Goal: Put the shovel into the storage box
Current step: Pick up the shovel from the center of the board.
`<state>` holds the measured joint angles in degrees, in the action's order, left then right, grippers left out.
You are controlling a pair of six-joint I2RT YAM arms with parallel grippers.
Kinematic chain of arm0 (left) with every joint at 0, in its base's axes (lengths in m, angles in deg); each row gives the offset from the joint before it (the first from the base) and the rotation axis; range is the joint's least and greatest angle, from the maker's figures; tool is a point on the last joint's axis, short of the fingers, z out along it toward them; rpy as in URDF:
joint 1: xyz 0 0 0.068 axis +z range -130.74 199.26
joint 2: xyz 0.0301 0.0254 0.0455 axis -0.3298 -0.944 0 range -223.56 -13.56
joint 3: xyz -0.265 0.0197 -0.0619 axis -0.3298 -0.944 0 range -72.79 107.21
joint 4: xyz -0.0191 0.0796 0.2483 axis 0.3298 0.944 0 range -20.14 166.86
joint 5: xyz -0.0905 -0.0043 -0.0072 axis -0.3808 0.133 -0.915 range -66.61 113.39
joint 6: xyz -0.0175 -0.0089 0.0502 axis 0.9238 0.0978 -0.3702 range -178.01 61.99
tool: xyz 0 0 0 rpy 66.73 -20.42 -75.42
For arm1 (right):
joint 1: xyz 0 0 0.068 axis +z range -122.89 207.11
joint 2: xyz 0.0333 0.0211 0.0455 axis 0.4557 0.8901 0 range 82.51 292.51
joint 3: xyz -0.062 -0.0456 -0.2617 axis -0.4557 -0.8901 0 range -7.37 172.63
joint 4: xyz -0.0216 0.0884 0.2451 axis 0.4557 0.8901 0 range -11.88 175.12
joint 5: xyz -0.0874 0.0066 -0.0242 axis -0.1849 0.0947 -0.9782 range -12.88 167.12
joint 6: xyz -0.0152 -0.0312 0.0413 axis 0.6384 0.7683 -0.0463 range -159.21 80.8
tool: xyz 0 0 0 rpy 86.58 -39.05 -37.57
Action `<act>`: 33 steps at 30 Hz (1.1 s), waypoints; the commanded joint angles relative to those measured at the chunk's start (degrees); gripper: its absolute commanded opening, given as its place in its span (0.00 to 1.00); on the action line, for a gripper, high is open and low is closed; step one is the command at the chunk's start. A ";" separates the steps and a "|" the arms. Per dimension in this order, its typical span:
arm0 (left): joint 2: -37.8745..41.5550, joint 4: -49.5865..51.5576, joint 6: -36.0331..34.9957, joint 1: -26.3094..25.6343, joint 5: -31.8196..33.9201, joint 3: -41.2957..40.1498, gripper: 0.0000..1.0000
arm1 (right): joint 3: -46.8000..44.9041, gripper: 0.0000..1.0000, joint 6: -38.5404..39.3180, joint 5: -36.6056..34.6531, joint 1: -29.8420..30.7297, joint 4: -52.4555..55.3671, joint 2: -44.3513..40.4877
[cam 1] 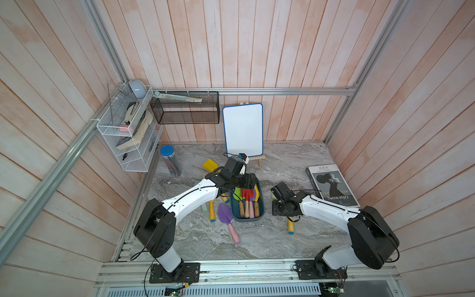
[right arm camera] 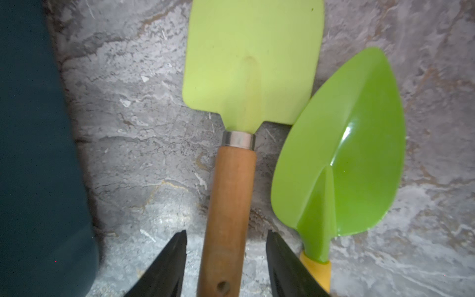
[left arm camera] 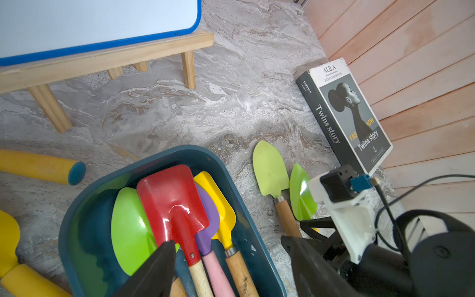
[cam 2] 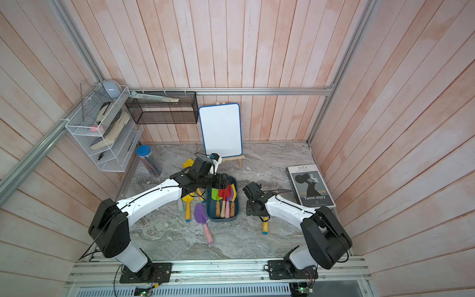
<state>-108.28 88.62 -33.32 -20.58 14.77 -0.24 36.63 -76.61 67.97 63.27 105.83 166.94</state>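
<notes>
I have the storage box (cam 1: 248, 219) near the middle of the table (cam 1: 257, 241), its long side running from the near edge toward the far edge. Four shovels lie in it with their handles toward the near edge: a red shovel (left arm camera: 172, 198) on top, a bright green shovel (left arm camera: 128, 231) beside it, a purple shovel (left arm camera: 205, 239) and a yellow shovel (left arm camera: 223, 205) with a wooden handle. My left fingers (left arm camera: 154, 275) hang over the far end of the box, spread wide and gripping nothing. One tip is just over the red shovel's neck, and I cannot tell whether it touches. My right fingers (right arm camera: 167, 270) are down at the table just right of the box. They are open and straddle the wooden handle of the pale-green shovel (right arm camera: 253, 59), with a strip of table showing on each side of the handle, so there is no grip on it. That shovel lies flat on the table between the box and the book (cam 1: 334, 187) at the right edge. A green pointed shovel (right arm camera: 354, 144) with a yellow handle lies just beside it, its blade edge meeting the pale blade's corner. Left of the box I see a second purple shovel (cam 1: 225, 214) and a yellow-handled shovel (cam 1: 212, 213) partly under the left arm. A whiteboard (cam 1: 243, 129) stands on a small easel at the far edge.
</notes>
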 commanded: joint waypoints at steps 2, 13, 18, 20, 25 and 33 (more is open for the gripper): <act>1.90 -1.00 -0.07 -0.24 0.00 -0.92 0.75 | -0.28 0.49 -0.90 -0.78 -0.39 -1.73 1.31; 2.17 -1.32 0.01 -0.24 -0.12 -1.44 0.76 | -0.33 0.13 -1.14 -0.39 -0.44 -2.57 2.69; 2.63 -1.53 0.11 -0.24 -0.39 -1.76 0.75 | -0.17 0.00 -0.92 -0.68 -0.46 -2.15 1.08; 2.95 -1.61 0.29 -0.24 -0.83 -1.95 0.76 | -0.06 0.00 -0.42 -0.65 -0.39 -2.06 -0.58; 3.33 -2.94 1.34 -0.19 -3.15 -3.02 0.76 | -0.58 0.00 1.65 -0.59 -0.40 -2.79 -7.96; 3.50 -9.04 5.33 0.72 -9.51 -6.21 0.76 | -1.12 0.00 6.69 2.93 -0.40 -5.35 -18.94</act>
<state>-106.22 83.75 -30.15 -20.38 9.00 -5.33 36.37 -72.81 69.15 63.06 102.11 150.06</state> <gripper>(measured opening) 0.757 0.288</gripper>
